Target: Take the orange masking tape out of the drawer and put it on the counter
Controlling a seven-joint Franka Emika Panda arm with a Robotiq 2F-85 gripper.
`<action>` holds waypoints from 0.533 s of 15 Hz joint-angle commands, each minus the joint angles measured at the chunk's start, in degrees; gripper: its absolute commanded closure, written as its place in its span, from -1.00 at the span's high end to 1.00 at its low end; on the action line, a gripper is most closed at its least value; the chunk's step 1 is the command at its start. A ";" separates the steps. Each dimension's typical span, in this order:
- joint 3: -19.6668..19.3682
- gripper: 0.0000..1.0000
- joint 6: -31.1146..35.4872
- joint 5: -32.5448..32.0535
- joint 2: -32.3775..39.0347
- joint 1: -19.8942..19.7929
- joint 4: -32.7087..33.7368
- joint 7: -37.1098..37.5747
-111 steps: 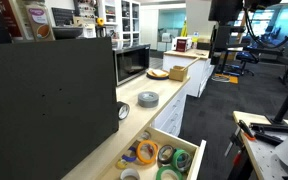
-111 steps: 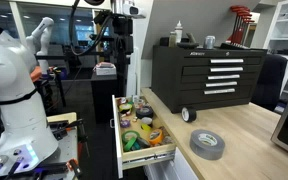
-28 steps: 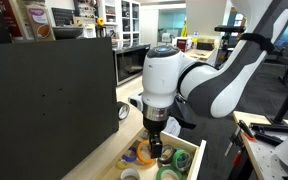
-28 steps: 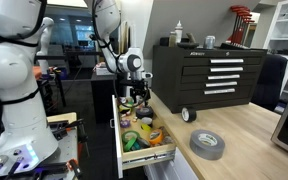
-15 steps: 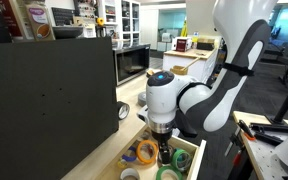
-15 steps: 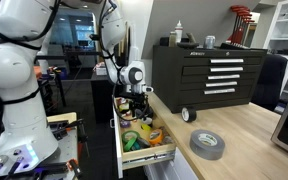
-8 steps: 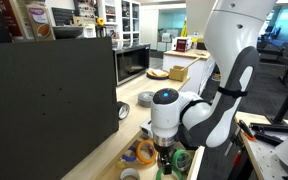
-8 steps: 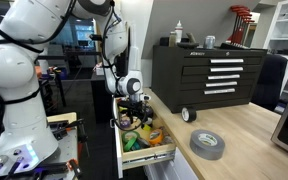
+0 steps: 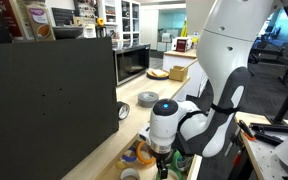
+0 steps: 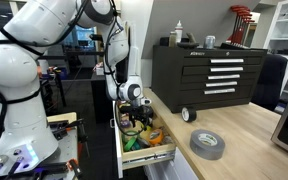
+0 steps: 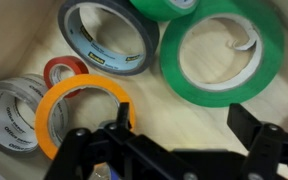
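Observation:
The orange masking tape [image 11: 87, 85] lies tilted in the open drawer [image 11: 34, 30], at lower left in the wrist view. My gripper [image 11: 184, 125] is open and low inside the drawer. Its left finger stands at the right rim of the orange ring, its right finger is over bare wood below a green roll [image 11: 269, 50]. Nothing is held. In both exterior views the gripper [image 9: 162, 166] [image 10: 136, 120] reaches down into the drawer [image 9: 192, 160] [image 10: 147, 157]. The orange tape [image 9: 142, 153] shows beside it. The beige counter [image 9: 134, 100] [image 10: 244, 130] runs alongside.
A grey-blue roll [image 11: 79, 40], a small red roll [image 11: 62, 68] and a clear roll [image 11: 9, 110] crowd round the orange ring. A larger grey roll [image 9: 148, 98] [image 10: 207, 145] lies on the counter. A black tool chest [image 10: 209, 75] and a microwave [image 9: 132, 62] stand there too.
The arm has come down from above and lowered the open gripper into the drawer, shifting toward the counter. The tape rolls have not moved.

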 commanded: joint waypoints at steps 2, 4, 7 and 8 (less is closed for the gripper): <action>-2.20 1.00 1.23 1.78 4.11 2.07 4.33 -1.25; -2.17 1.00 0.94 2.39 5.51 1.58 6.22 -1.38; -2.34 1.00 0.52 3.72 7.51 0.83 8.87 -1.60; -2.62 1.00 0.52 4.16 8.11 0.80 9.50 -1.59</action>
